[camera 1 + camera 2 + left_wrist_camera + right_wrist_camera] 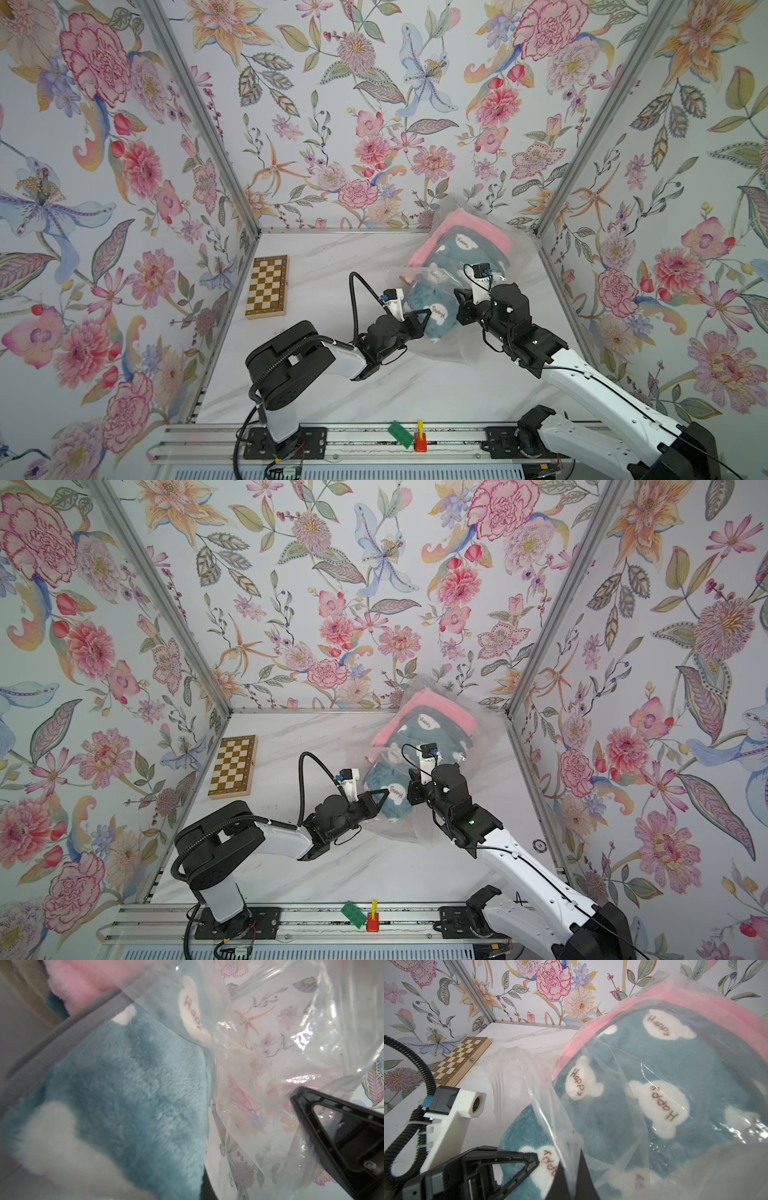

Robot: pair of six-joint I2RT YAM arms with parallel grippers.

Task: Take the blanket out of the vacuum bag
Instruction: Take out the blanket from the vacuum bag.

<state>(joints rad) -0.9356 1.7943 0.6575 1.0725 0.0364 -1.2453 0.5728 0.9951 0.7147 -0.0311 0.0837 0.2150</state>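
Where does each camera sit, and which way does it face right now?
Top views: overhead, looking down at the table; show left arm, right arm, left pincer, right pincer.
Left wrist: on the left arm, close on blanket and vacuum bag; shows the right pincer pinching film.
Right wrist: on the right arm, facing blanket and chessboard; shows the left pincer on the blanket's corner.
Shared: both wrist views show the blanket.

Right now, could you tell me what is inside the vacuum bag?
A folded teal blanket with white "Happy" clouds fills the vacuum bag, pink fleece along its far edge, near end poking out. Anything beneath the folds is covered.
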